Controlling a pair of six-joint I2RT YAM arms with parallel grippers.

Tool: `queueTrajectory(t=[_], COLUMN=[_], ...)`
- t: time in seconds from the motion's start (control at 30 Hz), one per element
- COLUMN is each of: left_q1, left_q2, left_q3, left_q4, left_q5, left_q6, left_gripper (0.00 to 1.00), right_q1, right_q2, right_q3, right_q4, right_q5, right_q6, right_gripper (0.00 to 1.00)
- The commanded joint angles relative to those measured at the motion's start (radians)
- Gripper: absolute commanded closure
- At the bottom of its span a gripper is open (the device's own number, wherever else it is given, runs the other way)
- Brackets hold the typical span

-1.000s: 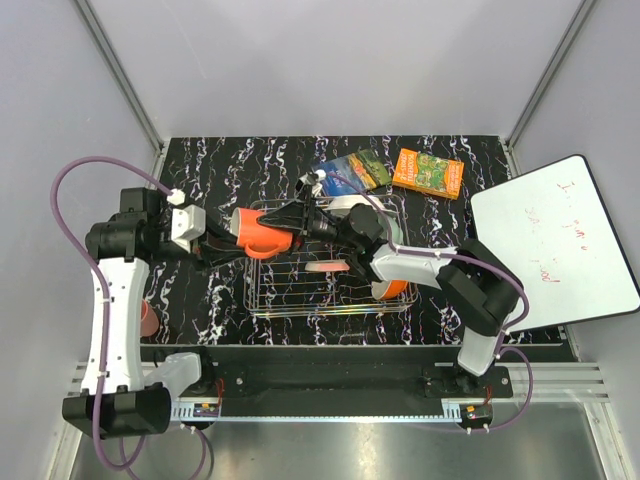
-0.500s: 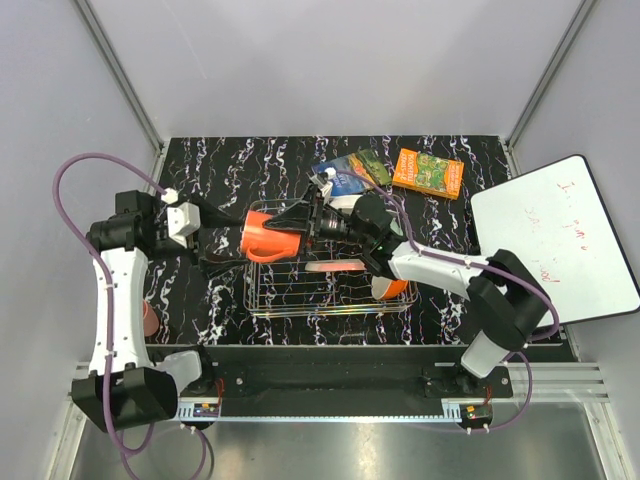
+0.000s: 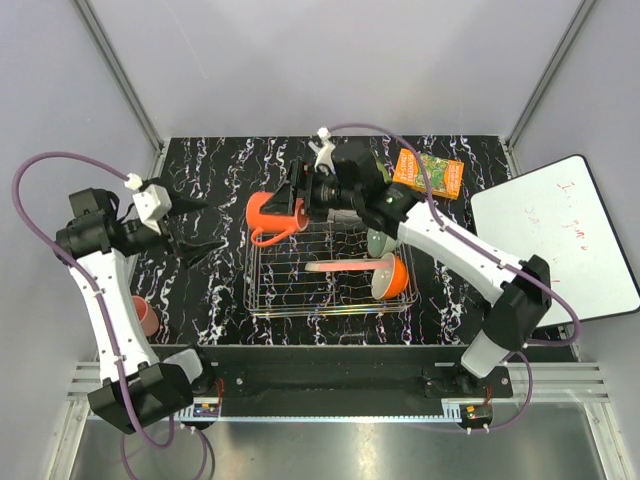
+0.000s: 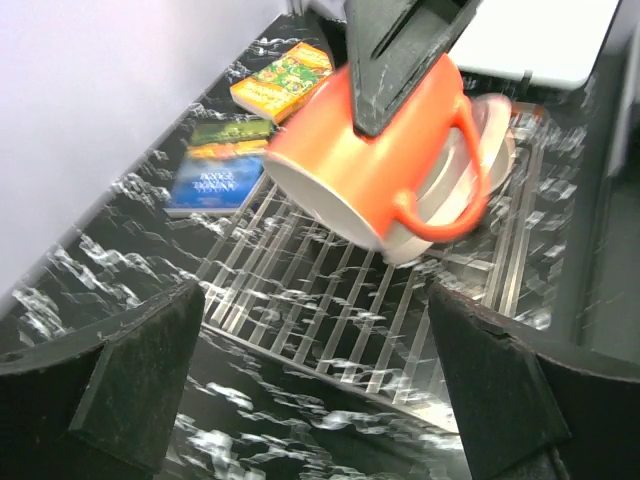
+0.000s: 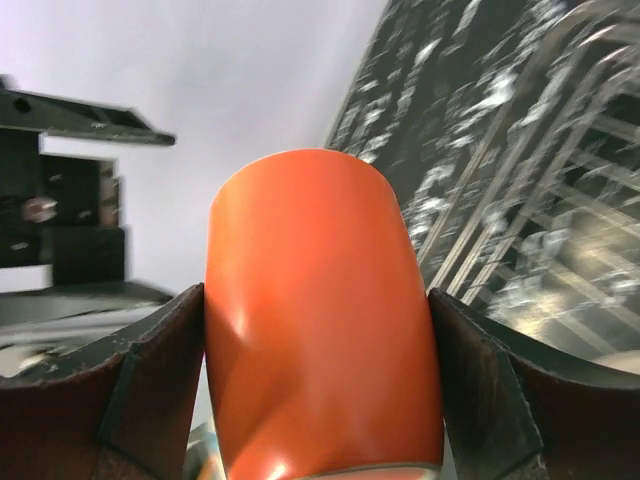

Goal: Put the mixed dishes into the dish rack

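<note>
Right claw (image 5: 315, 300) pinches the orange mug (image 3: 265, 218) over the dish rack (image 3: 300, 292).

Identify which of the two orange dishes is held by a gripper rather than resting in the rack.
The orange mug with a handle, gripped by the right gripper in the air; the orange bowl sits inside the rack.

Plain grey walls (image 3: 330, 60) enclose the cell on three sides. Aluminium posts (image 3: 120, 75) run up the rear corners. The table (image 3: 200, 290) has a black, white-veined marble finish. A toothed rail (image 3: 330, 408) lines its near edge. Lighting is even, with soft shadows.
</note>
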Motion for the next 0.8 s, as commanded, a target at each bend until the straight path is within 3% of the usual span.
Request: queueTrajectory(t=[0.0,0.23,0.77], left_q1=[0.040,0.049,0.108], left_q2=[0.008,0.055,0.036], left_q3=[0.057,0.091,-0.015], left_q4=[0.073,-0.041,-0.049], left_q5=[-0.091,-0.323,-0.342], left_q6=[-0.405,-0.408,-0.305], left_gripper=[0.01,0.01,0.01], right_q1=[-0.003,0.035,0.130], right_q2=[0.074,0.273,0.798], right_q3=[0.220,0.414,1.092], right_q4=[-0.345,-0.535,-0.894], right_q5=[0.233,0.447,0.663], right_q6=[-0.296,-0.434,-0.601], right_gripper=[1.00,1.00,1.00])
